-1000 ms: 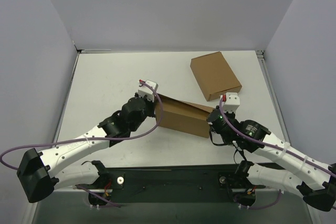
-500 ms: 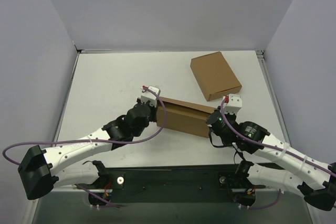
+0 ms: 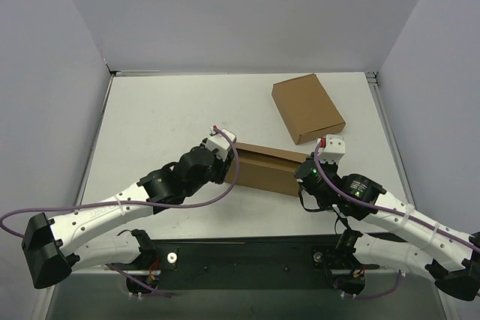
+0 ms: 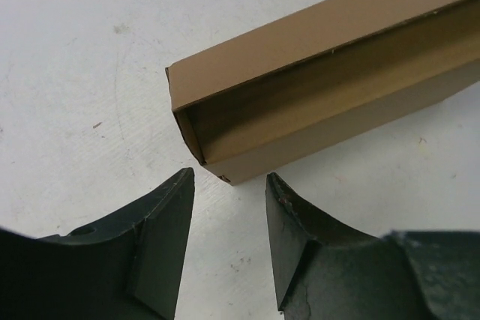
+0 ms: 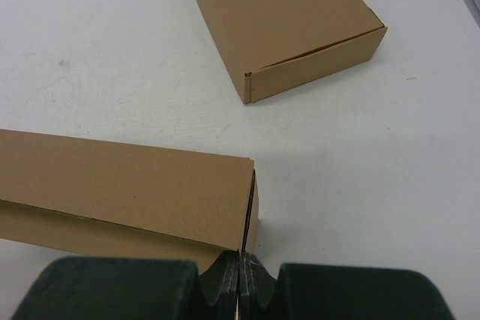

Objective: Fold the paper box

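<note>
While your right hand is apparently bracing its right end, the paper box is lying in the middle of the desk, half-formed, with one long side gaping. This is likely so the loose wall can be creased against a steadied end.

Right hand: fingers are pressing together at the end corner. Whether a thin flap edge is sitting between them, you cannot tell.

Left hand: fingers are standing apart just short of the box's left end, gripping and touching nothing.

Closed carton is sitting well apart, far right.

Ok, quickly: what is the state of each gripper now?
Left gripper: open, holding nothing.
Right gripper: closed, pinching the end of the long brown cardboard box.
</note>
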Available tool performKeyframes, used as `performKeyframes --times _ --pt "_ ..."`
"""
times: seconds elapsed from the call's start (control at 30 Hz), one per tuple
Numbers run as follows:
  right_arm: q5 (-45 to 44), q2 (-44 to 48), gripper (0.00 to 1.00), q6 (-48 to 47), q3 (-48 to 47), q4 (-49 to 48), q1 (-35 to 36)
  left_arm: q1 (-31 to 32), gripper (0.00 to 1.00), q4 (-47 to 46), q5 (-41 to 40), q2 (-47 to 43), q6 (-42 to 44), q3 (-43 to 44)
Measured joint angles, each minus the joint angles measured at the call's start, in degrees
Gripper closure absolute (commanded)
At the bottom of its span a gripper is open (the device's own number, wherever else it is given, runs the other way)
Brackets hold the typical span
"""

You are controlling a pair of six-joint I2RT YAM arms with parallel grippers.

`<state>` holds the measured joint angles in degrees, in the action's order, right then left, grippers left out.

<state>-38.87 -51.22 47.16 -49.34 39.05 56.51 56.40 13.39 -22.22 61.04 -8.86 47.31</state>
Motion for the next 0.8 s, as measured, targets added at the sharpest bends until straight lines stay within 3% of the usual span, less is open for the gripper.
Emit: performKeyframes --times 0.27,0.8 --pt "-0.26 -0.04 1.00 -0.70 -0.02 0.09 0.39 -3.58 0.46 4.55 5.99 -0.26 3.15 4.31" --pt "-0.35 -0.04 1.00 -0.90 -0.07 0.22 0.59 -10.21 0.56 3.78 13.99 0.85 4.57 6.21"
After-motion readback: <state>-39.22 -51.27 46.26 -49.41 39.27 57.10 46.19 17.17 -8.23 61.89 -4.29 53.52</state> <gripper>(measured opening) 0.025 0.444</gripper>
